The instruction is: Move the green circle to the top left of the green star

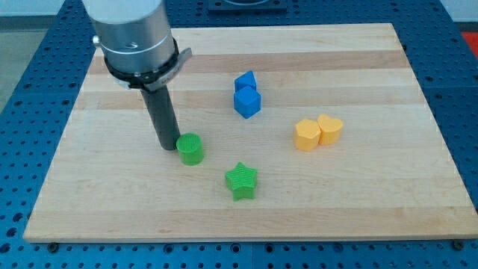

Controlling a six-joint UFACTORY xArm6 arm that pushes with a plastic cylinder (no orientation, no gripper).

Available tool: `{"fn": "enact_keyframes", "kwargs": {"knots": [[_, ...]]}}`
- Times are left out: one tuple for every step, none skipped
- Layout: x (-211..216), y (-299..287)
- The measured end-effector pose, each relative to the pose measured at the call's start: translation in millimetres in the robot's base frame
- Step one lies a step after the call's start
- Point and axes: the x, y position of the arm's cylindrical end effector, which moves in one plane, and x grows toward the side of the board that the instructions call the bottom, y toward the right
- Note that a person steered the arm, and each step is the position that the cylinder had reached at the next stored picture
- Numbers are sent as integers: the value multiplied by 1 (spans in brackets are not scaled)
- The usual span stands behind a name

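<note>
The green circle (190, 149) stands on the wooden board, up and to the left of the green star (241, 181), with a small gap between them. My tip (167, 146) rests on the board against the circle's left side. The dark rod rises from there to the arm's grey body at the view's top left.
Two blue blocks (246, 95) sit together above the star, toward the view's top. Two yellow-orange blocks (318, 132) sit side by side at the right. The red blocks seen earlier are hidden behind the arm. The board's edge (45, 202) runs along the left.
</note>
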Motion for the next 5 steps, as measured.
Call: {"fn": "enact_keyframes", "kwargs": {"knots": [[14, 15], [31, 29], [47, 38], [63, 47], [73, 53]]}}
